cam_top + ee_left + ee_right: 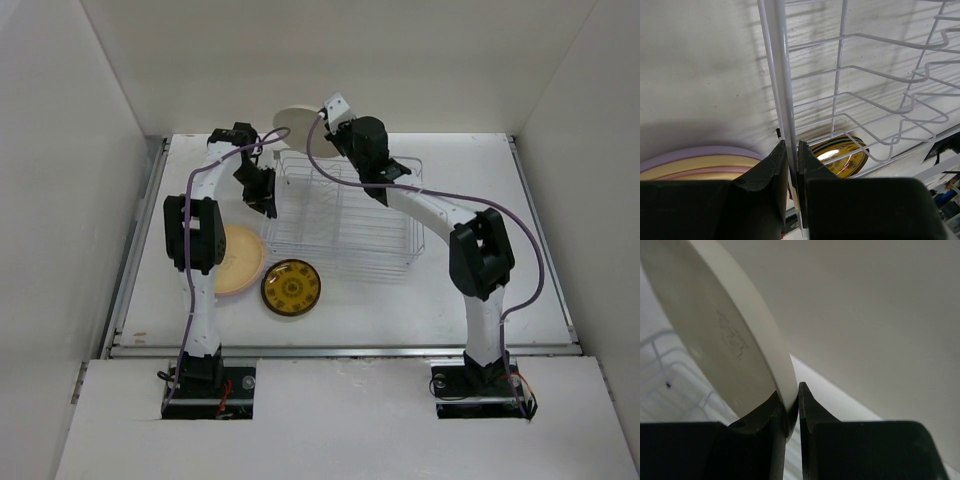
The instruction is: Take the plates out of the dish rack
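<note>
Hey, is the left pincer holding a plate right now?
No, the left pincer is shut on a wire of the rack and on nothing else.

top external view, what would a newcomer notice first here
The right tool pinches a cream plate by its rim, high over the dish rack's far edge. The left tool is clamped on the rack's left rim wire. A stack of plates and an amber plate lie flat by its near left corner.

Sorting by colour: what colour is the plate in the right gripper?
Plain cream. The plate shows best in the right wrist view.
</note>
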